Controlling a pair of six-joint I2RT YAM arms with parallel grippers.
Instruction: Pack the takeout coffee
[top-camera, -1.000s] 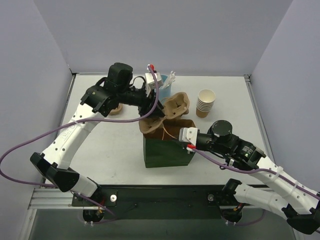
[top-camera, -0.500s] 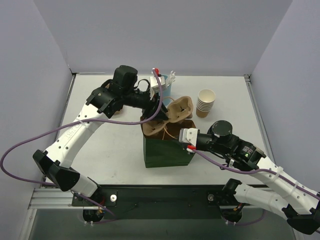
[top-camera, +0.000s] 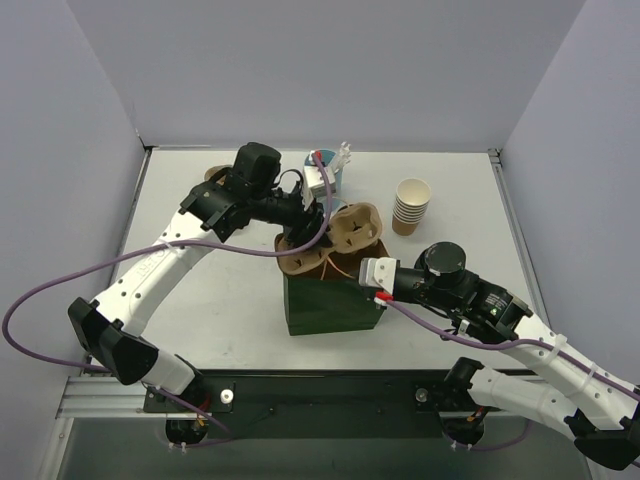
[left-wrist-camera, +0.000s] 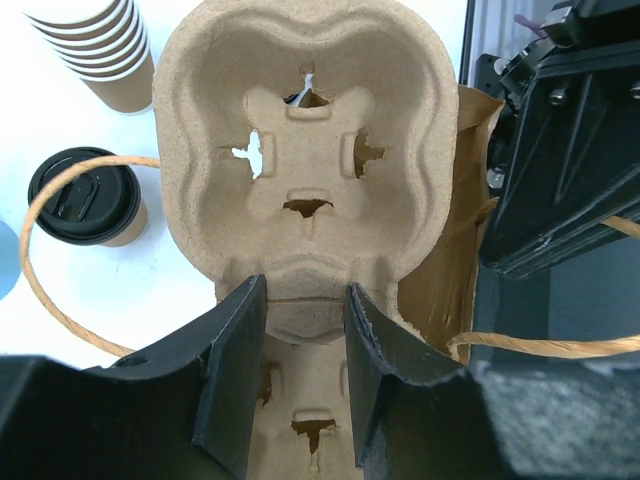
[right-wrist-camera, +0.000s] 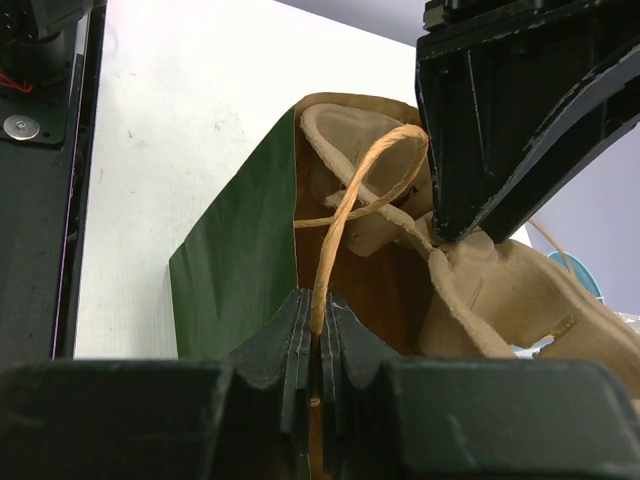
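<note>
1. White tabletop (top-camera: 220, 300) between pale lilac walls, with two robot arms bolted at its near edge.
2. Right gripper (right-wrist-camera: 318, 325) is closed tight, pinching the tan twine handle (right-wrist-camera: 345, 215) of an upright dark green paper bag (top-camera: 330, 310).
3. Left gripper (left-wrist-camera: 302, 300), partly closed, clasps the narrow waist of a beige moulded-pulp cup carrier (left-wrist-camera: 305, 130), held over the bag's open mouth.
4. Small tan-brown paper takeout coffee (left-wrist-camera: 85, 200), with a round black lid on, stands on the table outside the bag, beside the carrier.
5. Farther back stands a stack of cream paper cups (top-camera: 411, 205).

A stack of cream paper cups (top-camera: 411, 207) stands on the white table (top-camera: 460, 190).
</note>
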